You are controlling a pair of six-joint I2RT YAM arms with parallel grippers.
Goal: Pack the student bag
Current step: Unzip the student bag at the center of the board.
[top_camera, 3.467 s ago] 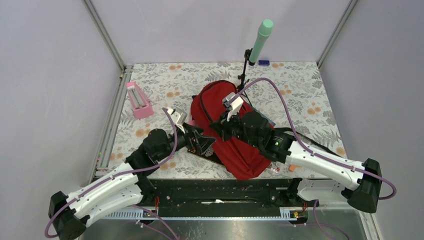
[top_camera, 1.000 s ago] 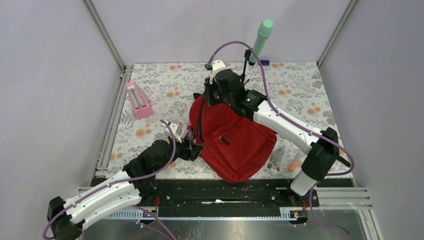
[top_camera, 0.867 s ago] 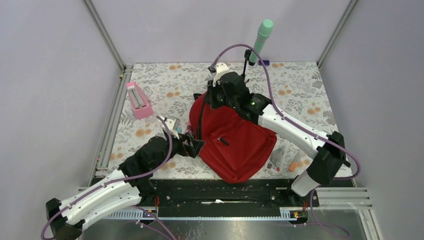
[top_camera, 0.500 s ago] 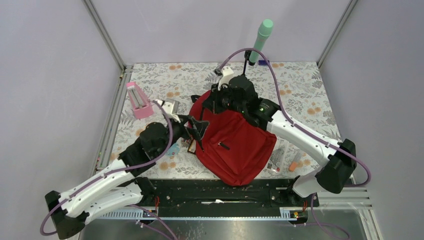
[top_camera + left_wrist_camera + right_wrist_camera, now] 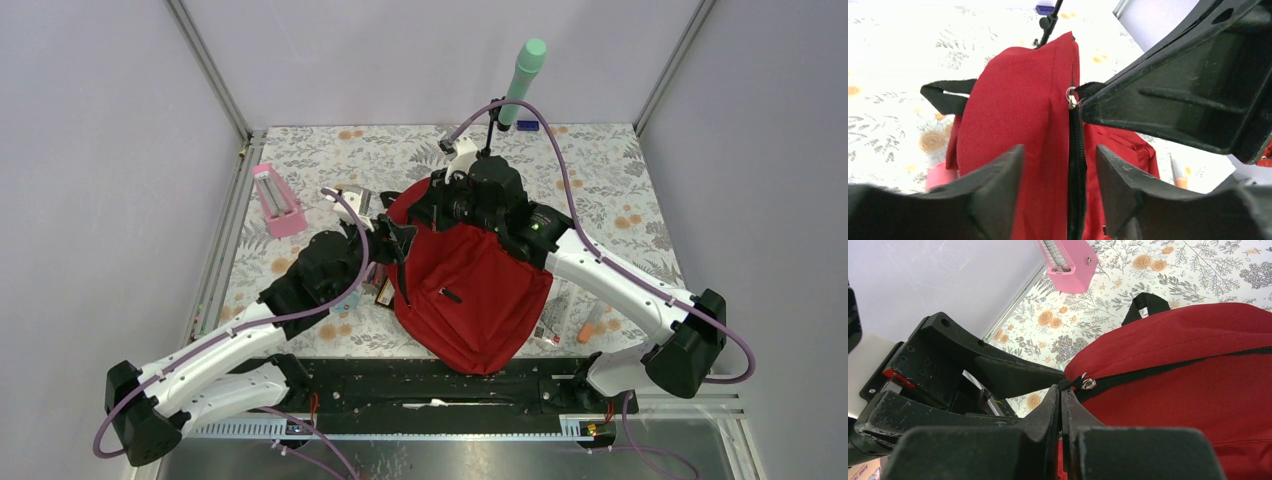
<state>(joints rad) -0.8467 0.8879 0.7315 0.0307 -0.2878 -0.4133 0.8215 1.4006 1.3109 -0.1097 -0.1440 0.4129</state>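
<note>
Student bag [image 5: 470, 290], a large soft dark-red fabric backpack with black zippers, is seen lying near the middle of the floral-patterned table [image 5: 620, 180], with both arms gathered at its far end. The right gripper [image 5: 1062, 400] is pinched tight on the small black pull tab at the silver zipper slider [image 5: 1088, 384]. The left gripper [image 5: 1059, 160] is held with its jaws apart, one finger on each side of the black zipper line [image 5: 1077, 165]. Whether its pads touch the fabric cannot be told. A pink block-shaped object [image 5: 278, 200] is seen well to the left of the bag, and a few small loose items, one of them orange [image 5: 588, 330], lie just beside its right edge.

Several failures can be expected from here. If the slider is pulled before the fabric is pinned by the left jaws, the soft student bag is likely to be dragged or bunched rather than opened. The thin tab could be lost from the tight fingers under a sideways pull. If the left jaws are closed over the zipper line itself, the slider's path would be blocked. With the grippers so near each other, a collision is also possible.
</note>
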